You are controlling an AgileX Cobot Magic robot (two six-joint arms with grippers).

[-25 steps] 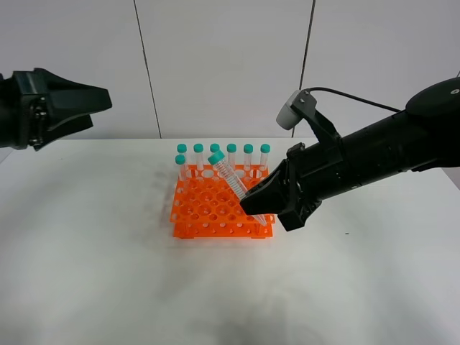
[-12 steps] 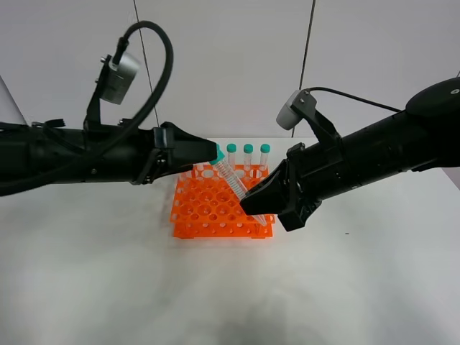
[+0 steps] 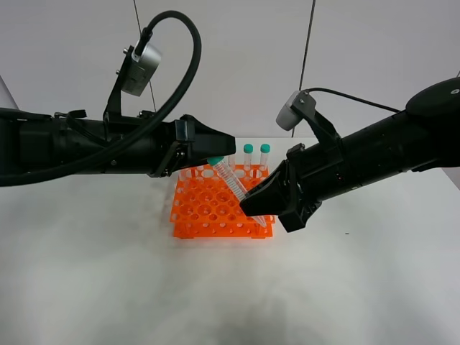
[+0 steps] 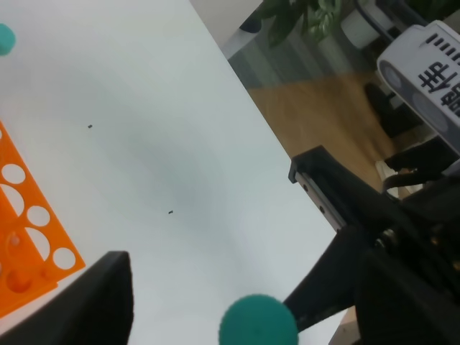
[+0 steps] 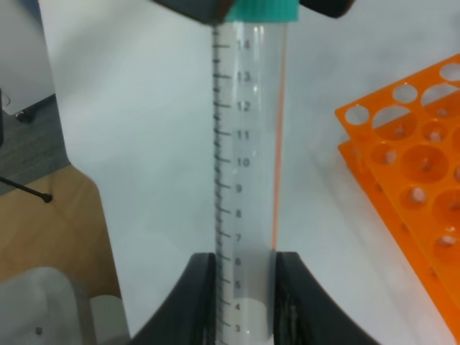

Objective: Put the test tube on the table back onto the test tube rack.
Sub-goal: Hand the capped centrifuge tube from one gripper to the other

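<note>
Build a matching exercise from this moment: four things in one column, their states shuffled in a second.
1. test tube
2. test tube rack
3. left gripper
4. right gripper

A. open around the teal cap
B. orange, standing on the table
C. shut on the tube's lower part
D. held tilted, cap end uppermost

Pairs: 1-D, 2-B, 3-A, 4-C

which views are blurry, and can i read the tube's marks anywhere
Left wrist view: the test tube's teal cap and the fingers near the lens are soft, the table beyond sharper. Right wrist view: the tube's graduations read crisply. Exterior high view: only faint diffuse shadows by the rack.
</note>
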